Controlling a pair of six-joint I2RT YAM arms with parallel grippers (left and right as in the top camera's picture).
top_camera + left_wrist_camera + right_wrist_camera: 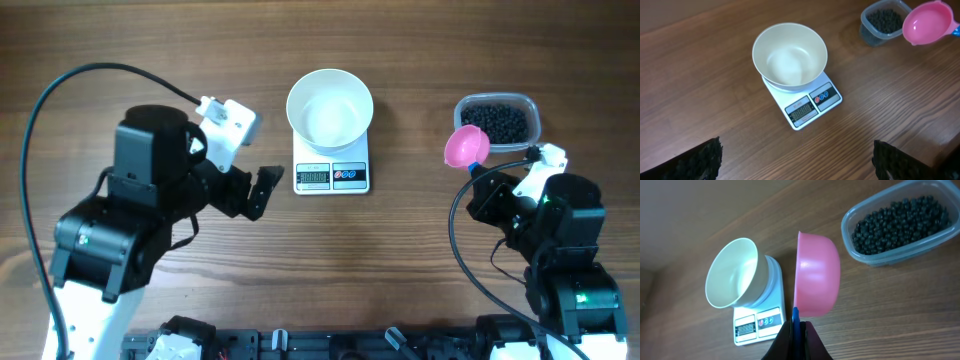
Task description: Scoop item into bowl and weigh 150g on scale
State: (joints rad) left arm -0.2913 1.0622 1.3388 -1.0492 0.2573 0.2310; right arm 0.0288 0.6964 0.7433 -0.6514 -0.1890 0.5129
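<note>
**A:** Matte black beans [497,122] sit heaped in a clear tub [533,108], well right of the scale [332,176]. On the scale stands a glossy white bowl [330,110], empty.

**B:** First scoop looks pending. The right tool [796,325] pinches the handle of the empty pink scoop [466,147] at the tub's edge; it likely must dip next. The left tool [262,192] gapes wide, holding nothing, over the woodgrain tabletop [420,260].
</note>
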